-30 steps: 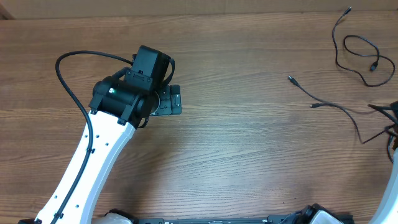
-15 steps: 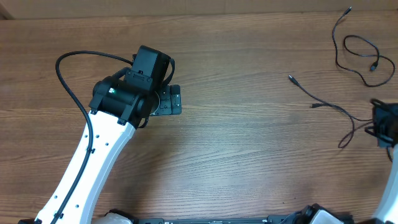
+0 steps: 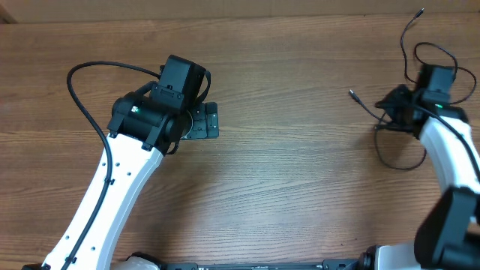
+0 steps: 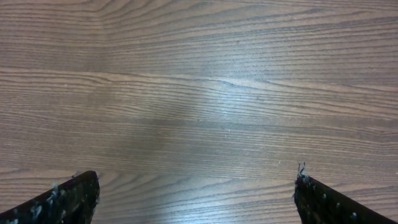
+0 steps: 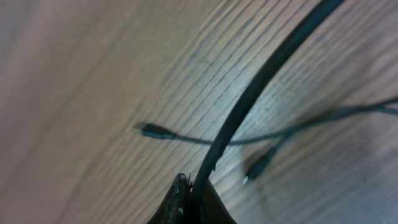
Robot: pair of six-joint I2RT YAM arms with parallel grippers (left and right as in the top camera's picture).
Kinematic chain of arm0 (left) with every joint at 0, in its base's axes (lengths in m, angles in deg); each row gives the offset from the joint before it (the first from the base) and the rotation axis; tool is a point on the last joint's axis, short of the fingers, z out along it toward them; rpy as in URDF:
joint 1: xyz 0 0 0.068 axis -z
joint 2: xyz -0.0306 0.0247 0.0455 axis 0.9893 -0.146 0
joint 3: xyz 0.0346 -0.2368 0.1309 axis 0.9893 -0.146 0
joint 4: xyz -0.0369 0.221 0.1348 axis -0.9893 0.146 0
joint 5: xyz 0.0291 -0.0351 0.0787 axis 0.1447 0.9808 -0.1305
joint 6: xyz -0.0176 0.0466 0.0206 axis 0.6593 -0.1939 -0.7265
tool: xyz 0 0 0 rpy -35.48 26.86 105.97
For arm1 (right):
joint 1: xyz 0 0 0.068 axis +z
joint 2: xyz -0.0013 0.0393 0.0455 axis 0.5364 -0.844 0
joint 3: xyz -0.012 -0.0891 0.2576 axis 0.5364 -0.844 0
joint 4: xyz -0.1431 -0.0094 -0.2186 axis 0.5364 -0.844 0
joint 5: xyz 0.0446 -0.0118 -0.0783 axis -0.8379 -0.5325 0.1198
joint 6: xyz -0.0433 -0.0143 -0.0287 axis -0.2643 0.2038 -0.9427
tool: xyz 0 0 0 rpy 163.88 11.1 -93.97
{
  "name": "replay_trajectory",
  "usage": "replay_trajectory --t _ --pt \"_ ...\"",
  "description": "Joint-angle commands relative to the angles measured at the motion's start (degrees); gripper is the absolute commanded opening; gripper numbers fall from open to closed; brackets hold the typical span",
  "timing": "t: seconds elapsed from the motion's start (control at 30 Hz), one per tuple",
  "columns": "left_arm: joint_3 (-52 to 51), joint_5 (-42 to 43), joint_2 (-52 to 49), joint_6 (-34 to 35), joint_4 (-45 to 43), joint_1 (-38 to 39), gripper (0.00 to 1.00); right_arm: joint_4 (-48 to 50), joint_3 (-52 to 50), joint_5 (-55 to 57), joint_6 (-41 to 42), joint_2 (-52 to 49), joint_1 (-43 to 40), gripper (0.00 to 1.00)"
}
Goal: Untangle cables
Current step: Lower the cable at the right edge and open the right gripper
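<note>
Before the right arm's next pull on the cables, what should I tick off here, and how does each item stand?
1. Right gripper shut on a black cable: ok, pinched at the fingertips.
2. Left gripper open and empty: ok, only bare table beneath it.
3. Left gripper close enough to help: not ok, the overhead view shows it far from the cables.
4. Two plugs lying free on the wood: ok.
5. Which cable is held: cannot tell, the right arm hides the grasp from above.

A robotics lab: white robot arms (image 3: 112,187) at a wood-grain table (image 3: 300,195).
</note>
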Motion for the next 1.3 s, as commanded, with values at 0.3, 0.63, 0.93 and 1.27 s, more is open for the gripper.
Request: replay_trajectory --t 0.3,0.63,0.93,1.27 --pt "-0.44 -0.96 0.11 0.17 0.15 -0.31 1.00 0.42 0.92 6.40 -2.91 -9.05 0.98 1.00" --pt "-0.44 -0.96 0.11 0.17 0.15 -0.31 1.00 -18.29 14.12 15.91 3.54 3.41 0.96 1.00" --pt "-0.44 -0.96 0.11 0.17 0.15 -0.31 1.00 -34.42 20.15 15.85 6.84 10.69 0.72 1.00" --pt "-0.44 -0.96 0.11 0.15 0.15 -0.31 1.00 -18.62 20.17 -3.06 6.91 30.88 1.03 1.00"
